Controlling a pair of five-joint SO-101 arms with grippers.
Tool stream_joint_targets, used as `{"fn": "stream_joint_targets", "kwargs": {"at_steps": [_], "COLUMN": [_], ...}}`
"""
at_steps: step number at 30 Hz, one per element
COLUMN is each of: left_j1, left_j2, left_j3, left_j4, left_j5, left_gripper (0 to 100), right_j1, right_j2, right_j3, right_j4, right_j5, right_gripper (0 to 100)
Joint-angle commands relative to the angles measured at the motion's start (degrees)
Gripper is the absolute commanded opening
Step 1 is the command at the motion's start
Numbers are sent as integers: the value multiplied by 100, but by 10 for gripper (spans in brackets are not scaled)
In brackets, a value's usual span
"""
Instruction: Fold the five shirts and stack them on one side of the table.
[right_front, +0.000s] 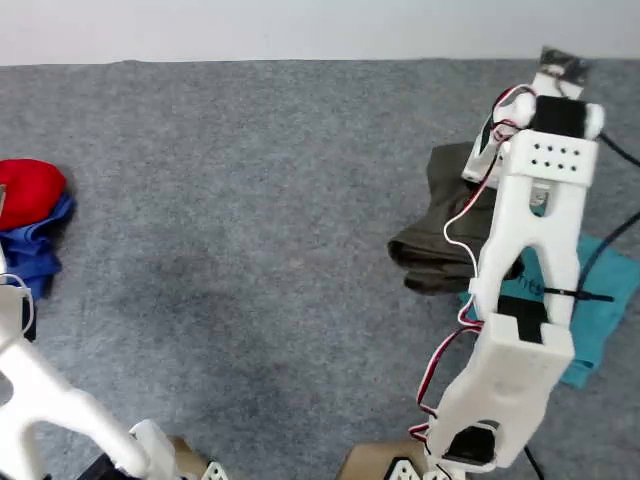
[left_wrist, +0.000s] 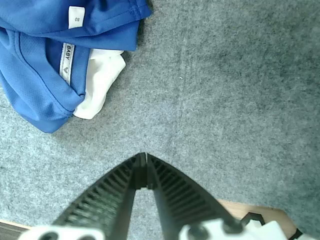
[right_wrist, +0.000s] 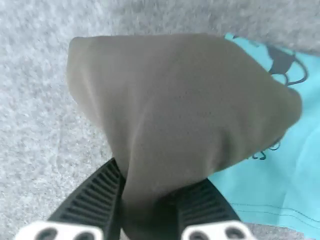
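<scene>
1. The grey table (right_front: 250, 200) has a wide bare middle, which I judge is enough room for spreading and folding. The far edge is well clear.
2. The olive shirt (right_wrist: 175, 100) lies on the right side, overlapping the teal shirt (right_front: 600, 300). It looks soft, light and floppy, so I'd expect it to drape and possibly drag the teal one. A hem corner seems the best hold.
3. The blue shirt (left_wrist: 45, 75), red shirt (right_front: 28, 190) and white shirt (left_wrist: 102, 82) are bunched at the left edge.
4. The right gripper (right_wrist: 150, 195) pinches a fold of the olive shirt.
5. The left gripper (left_wrist: 145, 165) is pressed together and empty, over bare table near the blue shirt.
</scene>
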Motion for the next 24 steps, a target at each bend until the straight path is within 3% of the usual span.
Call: {"fn": "stream_joint_targets", "kwargs": {"at_steps": [1,11,24], "left_j1": [35,18,18], "left_j2": [-141,-176,-176], "left_j3": [-180,-180,-171], "left_j4": [-88,-62,-53], "left_j5": [53,44,44], "left_gripper": [7,7,7], "right_j1": [189,1024,1824], "right_j2": [-629,-857,127], "right_j3": [-9,659,659], "right_j4": [259,242,92], "right_j5": [79,695,1380], "right_gripper": [8,7,7]}}
